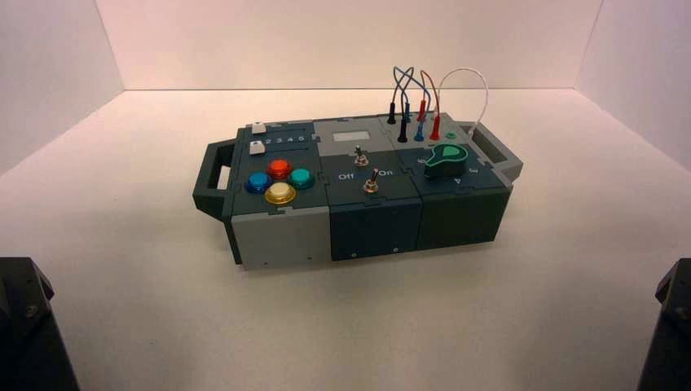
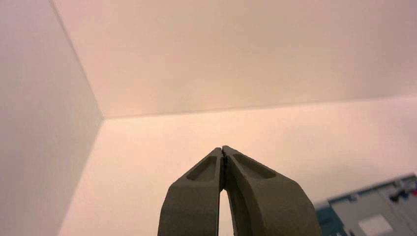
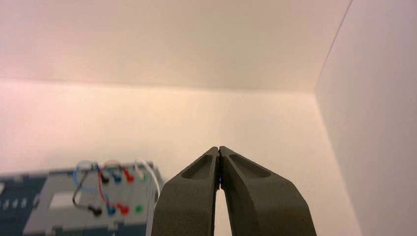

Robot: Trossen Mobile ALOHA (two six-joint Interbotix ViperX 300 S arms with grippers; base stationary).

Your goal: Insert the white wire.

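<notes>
White wire (image 1: 467,76) arched over box's far-right corner, well apart from both clenched, empty grippers

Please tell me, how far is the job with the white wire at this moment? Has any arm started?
Nothing looks done yet. The white wire arches at the box's far right corner, its free end hanging over the box's right edge, not in a socket. Nothing is in hand: the left end effector and right end effector are shut, empty and away from the box. Left to do: reach the wire, grasp its plug and insert it.
</notes>
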